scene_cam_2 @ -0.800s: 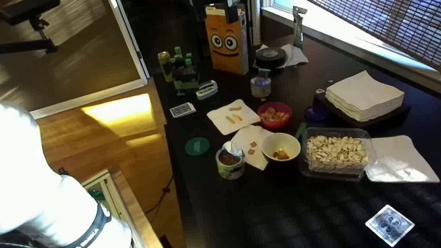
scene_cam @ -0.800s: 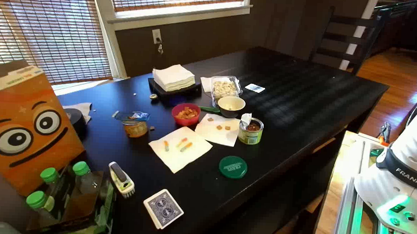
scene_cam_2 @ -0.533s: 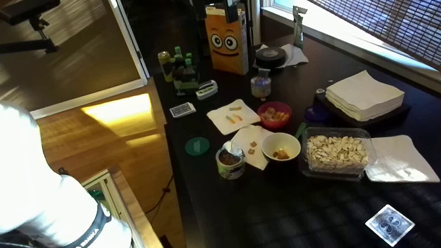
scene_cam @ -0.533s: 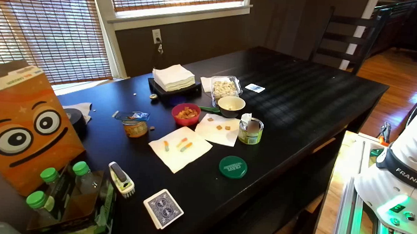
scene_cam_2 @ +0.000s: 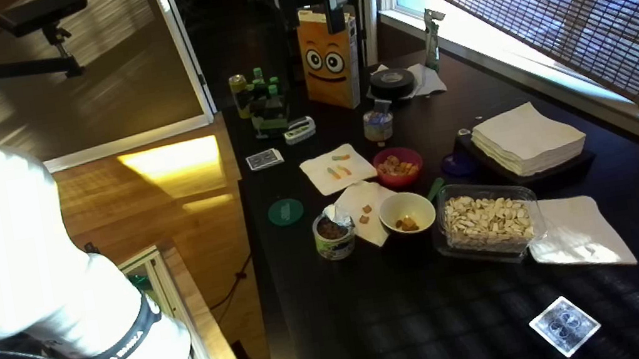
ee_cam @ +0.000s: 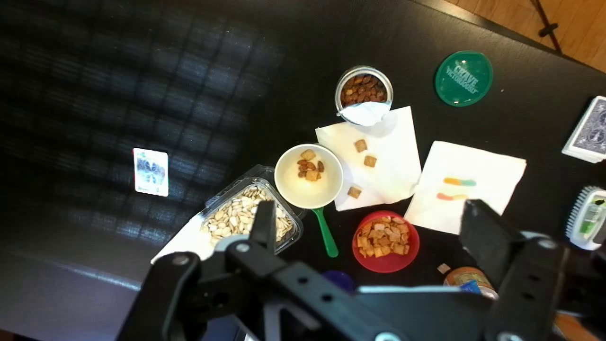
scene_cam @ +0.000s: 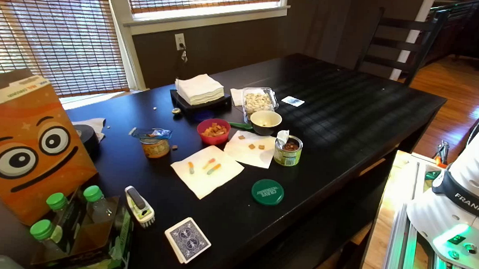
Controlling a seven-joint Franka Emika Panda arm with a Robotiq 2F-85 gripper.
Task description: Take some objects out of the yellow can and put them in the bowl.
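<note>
Claw, jaws wide apart, hangs nearest in the wrist view, then on the desk the pale bowl with a few brown nuts and squares, and farther off the yellow can, upright, holding more nuts.

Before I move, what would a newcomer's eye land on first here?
Likely the orange box with the big-eyed face, at the left edge of an exterior view. In the wrist view, the bright cream bowl comes next, near the picture's middle, then the red bowl below and right of it.
</note>
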